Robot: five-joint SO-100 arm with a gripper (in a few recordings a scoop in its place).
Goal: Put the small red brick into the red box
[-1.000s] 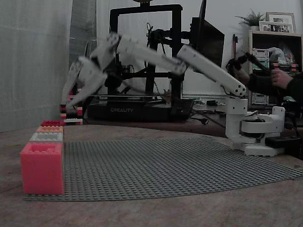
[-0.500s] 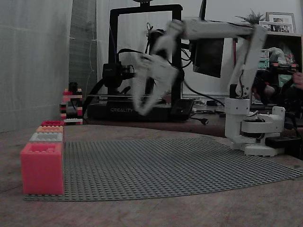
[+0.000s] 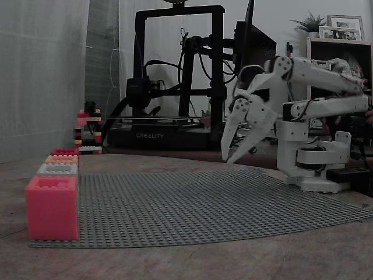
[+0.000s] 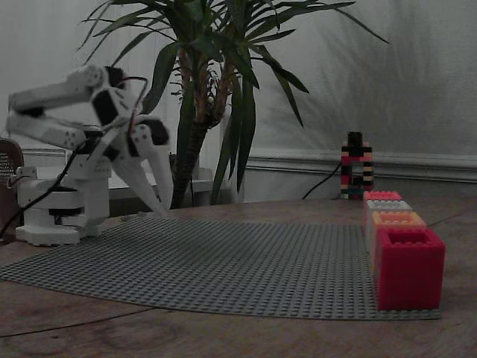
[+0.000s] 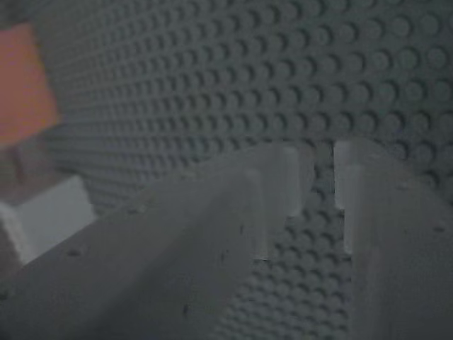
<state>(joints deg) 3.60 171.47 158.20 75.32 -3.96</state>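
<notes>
Deep-red and studded, the piece at the far end of the row of boxes is itself an open-topped box; I cannot make out the small red brick. Hard moulded plastic like this would be light, stiff and rather slick. A pinch across its two long flat sides should hold better than one on the studs.

The nearest red box (image 3: pixel 51 208) stands open-topped at the corner of the grey studded baseplate (image 3: pixel 204 204), which lies on the worktop (image 3: pixel 175 262).

The gripper (image 3: pixel 229 158) hangs well away from the row, close to the arm's base and tilted down over the plate. Its fingertips (image 5: pixel 287 177) stand slightly apart with nothing between them.

A second ago the arm was stretched out over the far end of the row, beside the striped brick tower (image 3: pixel 87 131). Half a second ago it was swinging back in mid-air; now it is folded in. The boxes have not shifted.
</notes>
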